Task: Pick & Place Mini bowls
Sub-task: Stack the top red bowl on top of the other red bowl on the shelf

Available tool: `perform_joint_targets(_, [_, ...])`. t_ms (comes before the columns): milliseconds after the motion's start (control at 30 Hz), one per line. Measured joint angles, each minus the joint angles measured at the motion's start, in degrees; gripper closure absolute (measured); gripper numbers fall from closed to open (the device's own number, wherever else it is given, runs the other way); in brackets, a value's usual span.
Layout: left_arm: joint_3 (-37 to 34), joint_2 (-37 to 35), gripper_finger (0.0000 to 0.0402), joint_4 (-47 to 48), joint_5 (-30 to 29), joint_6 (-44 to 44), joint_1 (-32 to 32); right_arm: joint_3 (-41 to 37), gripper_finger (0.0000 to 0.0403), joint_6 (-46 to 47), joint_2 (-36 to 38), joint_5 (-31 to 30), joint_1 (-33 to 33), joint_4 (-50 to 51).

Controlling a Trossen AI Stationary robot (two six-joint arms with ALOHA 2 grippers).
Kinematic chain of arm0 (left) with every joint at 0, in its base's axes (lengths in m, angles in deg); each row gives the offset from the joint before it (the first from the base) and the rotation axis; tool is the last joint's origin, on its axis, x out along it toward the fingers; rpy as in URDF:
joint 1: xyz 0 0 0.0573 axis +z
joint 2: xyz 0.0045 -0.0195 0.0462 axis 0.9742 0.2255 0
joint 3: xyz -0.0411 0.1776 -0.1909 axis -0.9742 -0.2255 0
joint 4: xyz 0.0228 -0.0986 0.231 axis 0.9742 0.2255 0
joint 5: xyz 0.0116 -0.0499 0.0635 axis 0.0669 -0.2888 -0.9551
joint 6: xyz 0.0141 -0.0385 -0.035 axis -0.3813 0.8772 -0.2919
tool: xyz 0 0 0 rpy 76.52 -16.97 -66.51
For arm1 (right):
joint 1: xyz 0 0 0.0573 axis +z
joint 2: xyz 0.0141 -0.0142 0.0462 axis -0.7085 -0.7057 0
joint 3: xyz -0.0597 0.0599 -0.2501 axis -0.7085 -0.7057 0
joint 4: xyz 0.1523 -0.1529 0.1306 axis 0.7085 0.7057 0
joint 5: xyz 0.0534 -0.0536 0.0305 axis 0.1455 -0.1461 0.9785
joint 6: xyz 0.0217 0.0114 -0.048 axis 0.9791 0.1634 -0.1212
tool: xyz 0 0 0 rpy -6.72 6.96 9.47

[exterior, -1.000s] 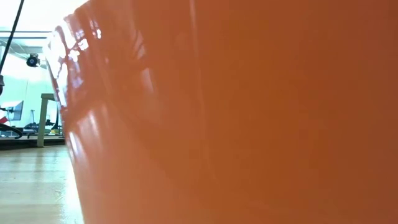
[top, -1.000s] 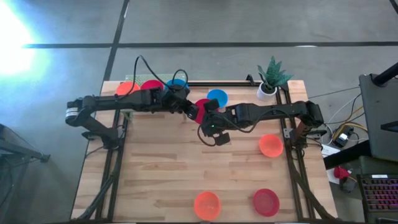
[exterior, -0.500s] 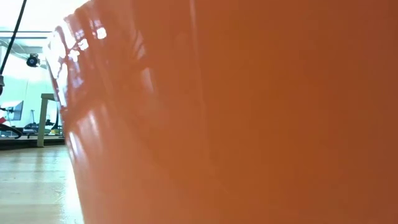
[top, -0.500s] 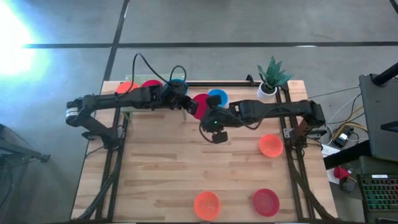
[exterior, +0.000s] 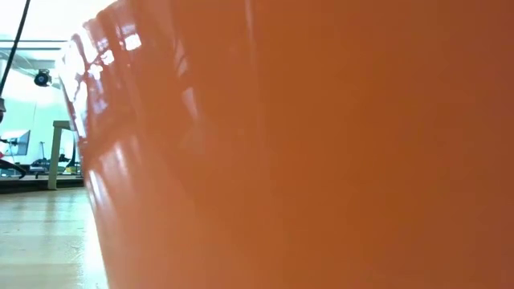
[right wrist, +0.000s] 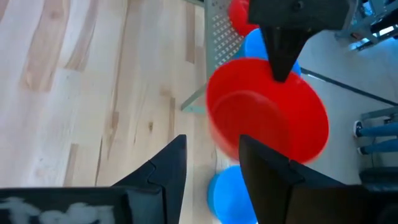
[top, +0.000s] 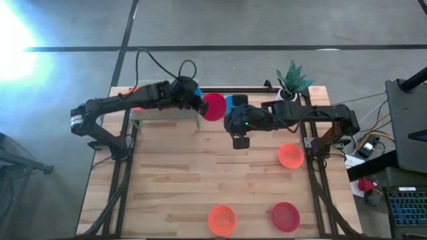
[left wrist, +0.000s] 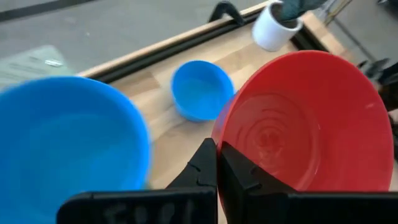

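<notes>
The left gripper (top: pixel 198 107), at the table's 12 o'clock edge, pinches the rim of a red mini bowl (top: pixel 214 107) held tilted above the wood. At its 3 o'clock, the right gripper (top: pixel 240 139) hangs with fingers spread, holding nothing.

Far edge, 11 to 1 o'clock: crowded. Left gripper (top: pixel 200 107) clamps the rim of a red bowl (top: pixel 214 107) held above the table (top: pixel 167 173); right gripper (top: pixel 239 141) with fingers apart sits just beside it at 3 o'clock.

A blue bowl (top: pixel 233 102) lies between the two arms, near the back rail; another blue bowl (left wrist: pixel 68 134) sits close beside the left gripper.

White plant pot (top: pixel 286 97): 1 o'clock corner.

Orange bowl (top: pixel 290 156): 3 o'clock, near the right arm's base.

Near edge, 5 to 6 o'clock: orange bowl (top: pixel 222 219) and red bowl (top: pixel 285 217), well apart.

Centre and whole 7 to 10 o'clock side: bare wood, open passage.

Low view: blocked by an orange bowl wall (exterior: pixel 321 160).
</notes>
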Motion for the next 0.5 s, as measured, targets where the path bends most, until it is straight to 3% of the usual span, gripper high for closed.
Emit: perform_joint_targets(500, [19.20,-0.09,0.0401,31.02,-0.17,-15.94,12.66,-0.07,0.0266,4.66,6.82,0.09,-0.01,-0.05])
